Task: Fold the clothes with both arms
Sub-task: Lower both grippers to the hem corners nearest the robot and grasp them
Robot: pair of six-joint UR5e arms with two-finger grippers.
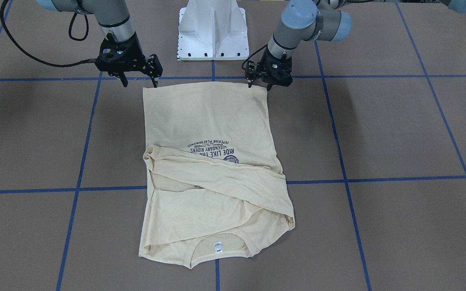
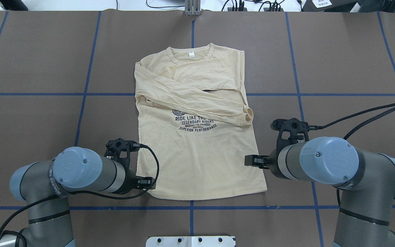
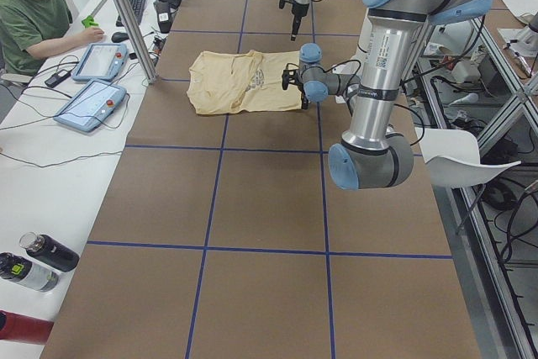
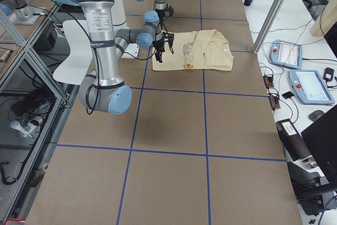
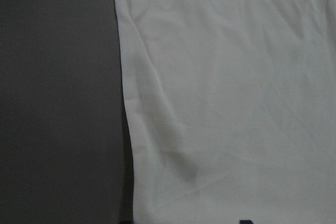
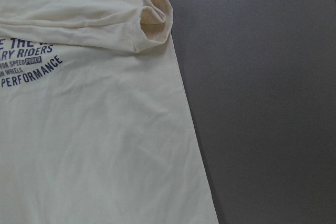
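Jaws parted, left arm and right arm; cream shirt flat, sleeves crossed.

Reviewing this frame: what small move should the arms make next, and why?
Probably lower both grippers onto the corners of the hem and close. The T-shirt lies flat with its sleeves folded across the chest. The open left gripper and right gripper sit by those two corners holding nothing, so a bottom-up fold seems next.

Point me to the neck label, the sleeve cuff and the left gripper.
neck label [image 2: 191, 54]: overhead view, label's centre.
sleeve cuff [image 6: 156, 11]: right wrist view, cuff's open end.
left gripper [image 1: 259, 84]: front-facing view, between its fingertips.
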